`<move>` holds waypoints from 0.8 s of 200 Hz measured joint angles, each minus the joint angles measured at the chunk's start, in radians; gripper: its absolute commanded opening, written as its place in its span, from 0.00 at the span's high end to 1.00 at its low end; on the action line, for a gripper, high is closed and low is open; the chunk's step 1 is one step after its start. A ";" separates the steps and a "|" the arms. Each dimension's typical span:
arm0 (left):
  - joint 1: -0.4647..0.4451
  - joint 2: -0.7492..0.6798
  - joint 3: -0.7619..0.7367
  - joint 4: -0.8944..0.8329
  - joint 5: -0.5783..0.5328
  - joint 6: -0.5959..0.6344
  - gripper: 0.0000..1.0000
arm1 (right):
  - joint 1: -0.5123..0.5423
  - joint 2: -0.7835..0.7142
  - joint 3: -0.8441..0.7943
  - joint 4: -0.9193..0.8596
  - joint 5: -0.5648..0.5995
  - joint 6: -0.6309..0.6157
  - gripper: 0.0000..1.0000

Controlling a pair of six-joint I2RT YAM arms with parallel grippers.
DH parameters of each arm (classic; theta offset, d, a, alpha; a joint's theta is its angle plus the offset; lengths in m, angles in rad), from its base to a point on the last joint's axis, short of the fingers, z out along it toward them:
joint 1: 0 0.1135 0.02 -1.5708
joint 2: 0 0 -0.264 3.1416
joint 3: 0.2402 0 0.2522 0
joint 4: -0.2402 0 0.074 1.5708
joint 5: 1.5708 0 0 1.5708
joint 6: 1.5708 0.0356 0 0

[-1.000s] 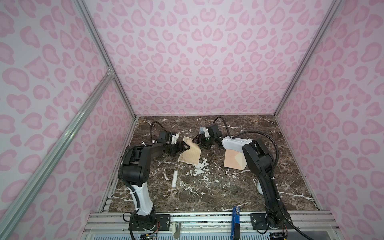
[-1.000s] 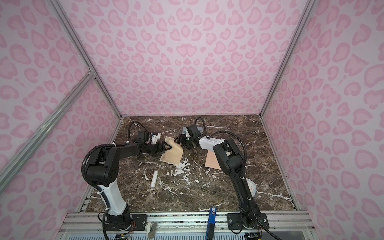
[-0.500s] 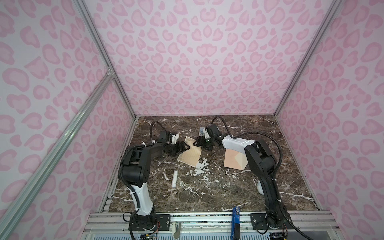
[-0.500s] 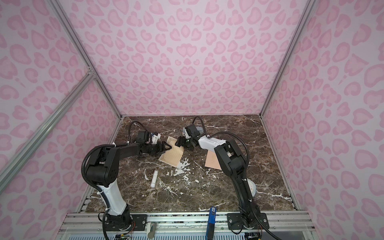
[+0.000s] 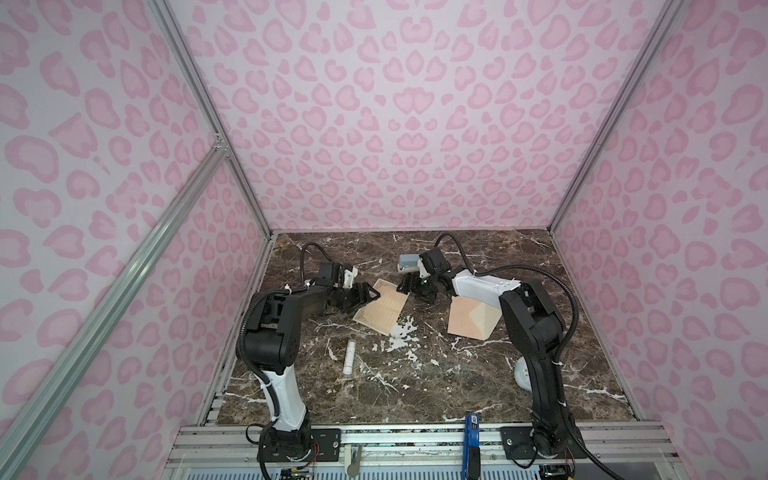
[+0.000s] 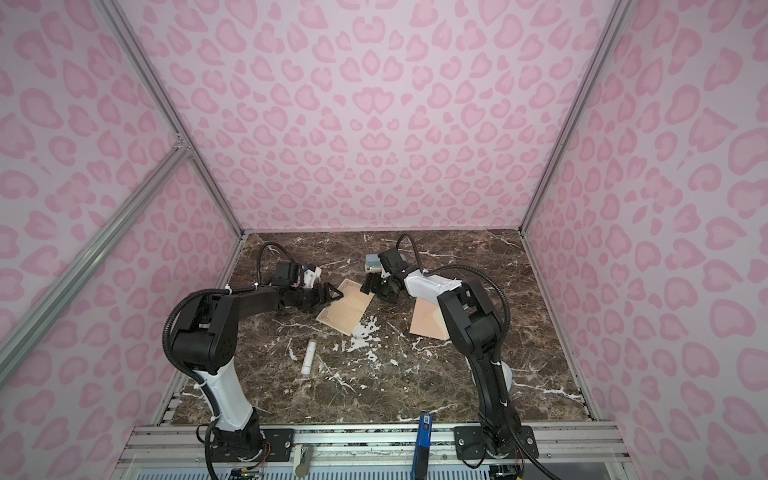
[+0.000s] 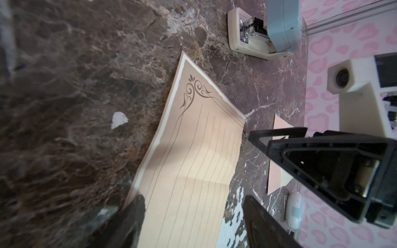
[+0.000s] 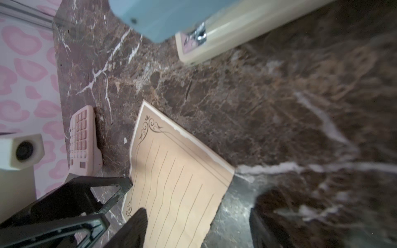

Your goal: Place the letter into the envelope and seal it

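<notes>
Since the letter [image 5: 380, 309], a thin cream-beige ruled paper sheet with a dark border and curly corner flourishes, lies almost flat on the dark brown marble table [image 5: 415, 386], I reckon the trouble from here is a pinch that finds no edge: the fingers may skid over the paper, shove it along the stone or crumple it. Both claws crowd the same far end of the sheet, so a careless move could knock one against the other. The envelope [image 5: 471, 318], a plain peach-pink paper rectangle with a paler pointed flap, lies apart from the letter on its right, partly beneath the white forearm of the right arm [image 5: 482, 286], which might drag it out of place if that arm swings. The left claw [image 5: 371, 292] stands wide open at the sheet's left edge, its jaws straddling the paper; whether a tip touches it I cannot tell. The right claw [image 5: 407, 288] is just as wide, poised at the far right corner, gripping nothing
</notes>
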 measured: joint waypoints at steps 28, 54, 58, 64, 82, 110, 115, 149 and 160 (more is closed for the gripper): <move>0.000 -0.001 0.002 -0.006 0.000 0.005 0.25 | -0.026 0.049 0.103 -0.053 0.014 -0.045 0.23; 0.000 -0.001 0.002 -0.007 0.000 0.010 0.25 | -0.027 0.085 0.135 -0.090 -0.009 -0.063 0.25; 0.000 -0.001 0.002 -0.007 0.000 0.010 0.25 | -0.027 0.089 0.135 -0.095 -0.017 -0.063 0.25; 0.000 -0.001 0.002 -0.008 0.000 0.010 0.25 | -0.027 0.091 0.136 -0.093 -0.028 -0.066 0.26; 0.000 0.001 0.004 -0.012 0.000 0.011 0.25 | -0.027 0.099 0.142 -0.089 -0.052 -0.064 0.27; 0.001 0.004 0.009 -0.018 0.007 0.011 0.25 | -0.026 0.106 0.143 -0.079 -0.086 -0.060 0.28; 0.001 0.005 0.010 -0.019 0.009 0.011 0.25 | -0.026 0.106 0.142 -0.076 -0.089 -0.055 0.28; 0.002 0.010 0.017 -0.024 0.016 0.011 0.25 | -0.015 0.109 0.137 -0.053 -0.103 -0.045 0.29; 0.003 0.010 0.017 -0.024 0.018 0.011 0.25 | -0.014 0.109 0.131 -0.042 -0.112 -0.042 0.29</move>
